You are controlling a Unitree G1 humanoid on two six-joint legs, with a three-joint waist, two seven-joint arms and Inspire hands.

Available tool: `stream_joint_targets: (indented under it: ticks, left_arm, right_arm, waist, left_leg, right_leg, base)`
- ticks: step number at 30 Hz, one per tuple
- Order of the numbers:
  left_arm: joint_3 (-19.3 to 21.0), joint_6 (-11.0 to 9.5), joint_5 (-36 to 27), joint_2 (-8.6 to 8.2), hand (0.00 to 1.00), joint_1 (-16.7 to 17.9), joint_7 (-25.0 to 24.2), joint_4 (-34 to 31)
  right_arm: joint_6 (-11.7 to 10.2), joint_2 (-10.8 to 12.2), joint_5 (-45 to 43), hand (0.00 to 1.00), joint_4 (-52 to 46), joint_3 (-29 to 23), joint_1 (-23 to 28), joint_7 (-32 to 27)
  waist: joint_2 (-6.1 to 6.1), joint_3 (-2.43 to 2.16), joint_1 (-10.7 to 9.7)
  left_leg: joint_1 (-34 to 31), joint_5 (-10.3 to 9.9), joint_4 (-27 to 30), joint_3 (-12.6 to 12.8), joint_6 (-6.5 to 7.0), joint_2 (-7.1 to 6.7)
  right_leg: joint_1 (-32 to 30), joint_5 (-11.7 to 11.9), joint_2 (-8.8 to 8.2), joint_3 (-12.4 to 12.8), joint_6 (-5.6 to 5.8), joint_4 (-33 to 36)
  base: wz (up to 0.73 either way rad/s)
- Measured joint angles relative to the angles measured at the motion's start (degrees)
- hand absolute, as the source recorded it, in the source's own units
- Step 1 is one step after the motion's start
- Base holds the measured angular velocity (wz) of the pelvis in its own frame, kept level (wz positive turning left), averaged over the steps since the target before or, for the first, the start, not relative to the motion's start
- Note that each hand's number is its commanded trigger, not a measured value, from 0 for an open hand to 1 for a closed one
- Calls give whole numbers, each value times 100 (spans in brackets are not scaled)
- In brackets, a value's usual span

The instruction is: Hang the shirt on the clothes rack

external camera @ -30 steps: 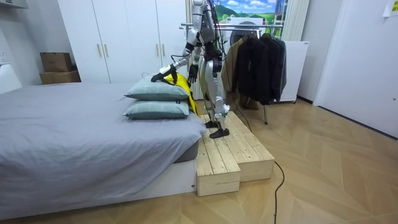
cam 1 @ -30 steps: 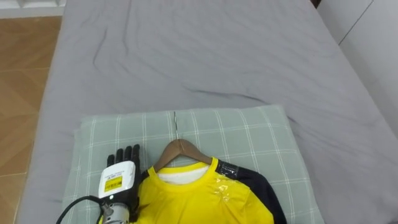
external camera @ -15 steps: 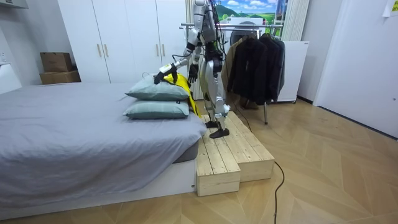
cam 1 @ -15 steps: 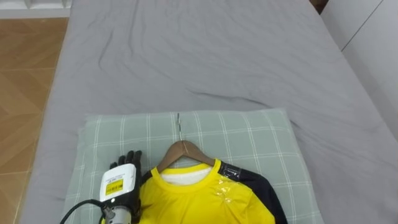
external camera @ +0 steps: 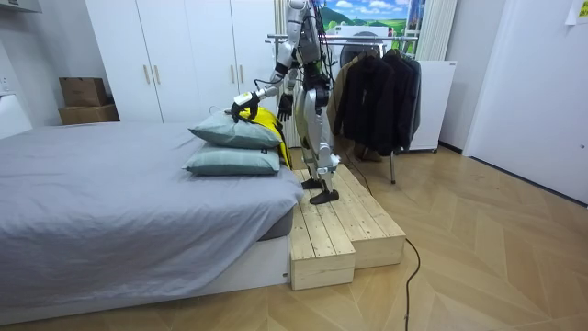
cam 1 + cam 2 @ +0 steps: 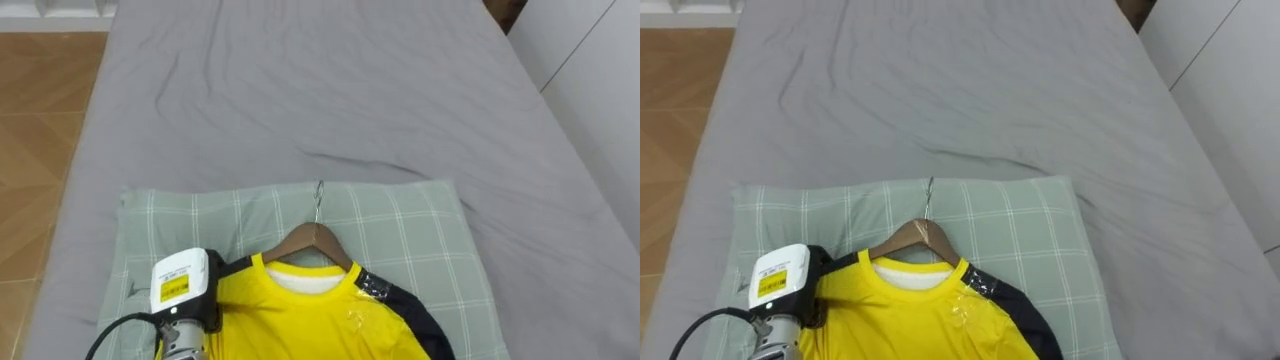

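A yellow shirt (image 6: 300,320) on a wooden hanger (image 6: 305,236) lies on a checked pillow (image 6: 410,230). The robot's left hand (image 6: 180,288) sits at the pillow's near-left side, against the shirt's shoulder (whether it grips, I cannot tell). This is likely the pick-up step; next needs a firm hold on the hanger.

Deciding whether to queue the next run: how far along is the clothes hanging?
Done: the yellow shirt is already on its wooden hanger, lying on the top pillow. In hand: the left hand sits at the shirt's shoulder, though the grip itself is hidden. The right hand hangs by the robot's side. Left: lift the hanger and get it onto the clothes rack behind the robot.
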Motion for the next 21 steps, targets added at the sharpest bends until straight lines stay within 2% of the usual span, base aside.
stream_joint_targets:
  ticks: [8, 11, 12, 13, 14, 15, 16, 17, 18, 19, 20, 21]
  left_arm:
    - [49, -39, 4, -2, 100, 29, -17, -37]
    - [52, -39, 7, -1, 100, 105, -34, -42]
    - [55, -48, -1, 23, 100, 111, -53, -56]
    - [55, -69, -7, 35, 100, 85, -77, -105]
    - [33, -77, -2, -13, 100, 51, -91, -108]
    - [-76, -113, 14, -138, 100, -16, -161, -112]
    - [-150, -179, 21, -158, 100, -53, -174, -99]
    - [-158, -209, 20, -157, 100, -61, -179, -91]
    - [-162, -231, 5, -152, 100, -30, -182, -86]
    - [-157, -230, -1, -123, 100, 1, -181, -53]
    - [-147, -226, -1, -97, 100, 20, -183, -29]
    - [-110, -195, -2, -108, 100, 72, -192, -5]
  right_arm:
    - [0, 7, -78, 0, -27, -6, 5, -6]
    - [1, 7, -76, 0, -82, 5, 18, -21]
    - [0, 31, -74, 0, -101, 8, 3, -46]
    - [-11, 38, -57, 0, -103, 3, -5, -69]
    - [-23, 15, -43, 0, -92, -24, 14, -69]
    - [-1, 11, -44, 0, -87, -123, 85, -58]
    - [23, 57, -47, 0, -73, -248, 89, -52]
    - [23, 69, -47, 0, -70, -269, 97, -52]
    - [17, 71, -48, 0, -85, -280, 64, -57]
    - [18, 74, -68, 0, -90, -270, 0, -81]
    - [17, 80, -76, 0, -95, -264, -24, -89]
    - [17, 38, -81, 0, -118, -246, -16, -135]
  waist:
    - [17, 13, 25]
    - [14, 15, 26]
    - [-66, 82, 15]
    - [-165, 158, -29]
    - [-126, 153, -41]
    - [-119, 123, 42]
    - [-180, 111, 223]
    - [-179, 111, 278]
    - [-153, 117, 366]
    - [-126, 134, 438]
    - [-128, 132, 450]
    - [-2, 117, 389]
  left_leg:
    - [11, 0, 2, 0, 0, 2]
    - [-7, 0, 59, 30, -1, -13]
    - [-198, -12, 482, 59, -11, -81]
    - [-494, -11, 520, 47, -33, -160]
    - [-605, 200, 149, 25, -66, -118]
    - [-697, 552, -129, 171, 56, -33]
    - [-700, 586, -94, 324, 76, -50]
    - [-689, 586, -72, 307, 76, -49]
    - [-645, 586, -68, 161, 76, -53]
    - [-620, 584, -75, -147, 73, -51]
    - [-603, 570, -79, -234, 49, -72]
    - [-575, 562, -101, -297, -7, -87]
  right_leg:
    - [-3, 0, 8, 30, 0, -2]
    - [12, 0, -9, 170, 0, -6]
    - [97, 3, -115, 427, 1, -29]
    - [127, 16, -242, 839, 23, -25]
    - [83, 16, -241, 899, 40, 5]
    - [11, -102, -238, 944, 214, 85]
    - [-106, -147, -279, 868, 308, 109]
    - [-121, -140, -284, 799, 316, 95]
    - [-184, -102, -235, 683, 296, -28]
    - [-331, 79, -165, 651, 195, -330]
    - [-405, 349, -172, 608, 155, -478]
    - [-419, 507, -178, 477, 101, -387]
  base:
    - [-2]
    - [1]
    - [32]
    - [46]
    - [49]
    - [9]
    - [-16]
    - [-58]
    - [-68]
    - [-69]
    - [-42]
    - [-7]
